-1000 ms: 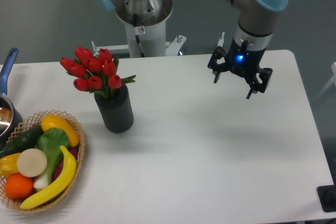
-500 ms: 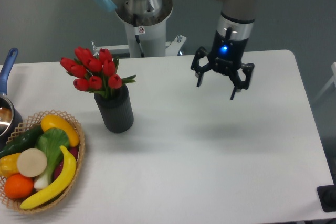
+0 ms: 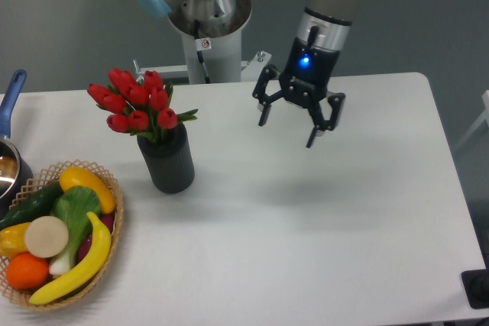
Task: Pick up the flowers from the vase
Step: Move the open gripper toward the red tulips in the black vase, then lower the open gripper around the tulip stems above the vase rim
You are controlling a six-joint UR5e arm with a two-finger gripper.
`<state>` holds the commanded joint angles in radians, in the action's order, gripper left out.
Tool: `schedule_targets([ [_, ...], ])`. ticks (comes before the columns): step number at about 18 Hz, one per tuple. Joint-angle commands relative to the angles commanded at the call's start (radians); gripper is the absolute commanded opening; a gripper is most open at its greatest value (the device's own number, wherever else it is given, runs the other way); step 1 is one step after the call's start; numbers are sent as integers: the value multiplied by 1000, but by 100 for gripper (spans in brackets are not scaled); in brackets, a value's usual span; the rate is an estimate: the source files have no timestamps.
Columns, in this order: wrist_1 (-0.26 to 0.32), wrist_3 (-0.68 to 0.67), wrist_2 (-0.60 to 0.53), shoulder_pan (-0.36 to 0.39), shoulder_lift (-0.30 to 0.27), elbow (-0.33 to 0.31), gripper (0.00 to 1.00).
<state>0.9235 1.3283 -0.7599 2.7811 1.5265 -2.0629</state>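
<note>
The flowers [image 3: 136, 103], a bunch of red tulip buds with green leaves, stand upright in the vase [image 3: 166, 159], a dark ribbed cylinder on the left part of the white table. My gripper [image 3: 287, 132] hangs above the table's middle back, well to the right of the flowers and at about their height. Its black fingers are spread open with nothing between them. A blue light glows on the wrist above it.
A wicker basket [image 3: 112, 220] of fruit and vegetables sits at the front left, close to the vase. A pot with a blue handle [image 3: 11, 99] is at the left edge. The robot base [image 3: 206, 32] stands behind the table.
The gripper has travelled leftward across the table toward the flowers, staying open. The flowers and vase have not moved.
</note>
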Motion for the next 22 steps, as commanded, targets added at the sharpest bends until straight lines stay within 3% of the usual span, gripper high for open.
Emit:
schedule_targets([
  [9, -2, 31, 59, -17, -137, -180, 100],
  [12, -2, 71, 177, -23, -175, -249, 100],
  [15, -2, 77, 254, -25, -183, -272, 100],
  [22, -5, 94, 258, -57, -178, -298, 100],
])
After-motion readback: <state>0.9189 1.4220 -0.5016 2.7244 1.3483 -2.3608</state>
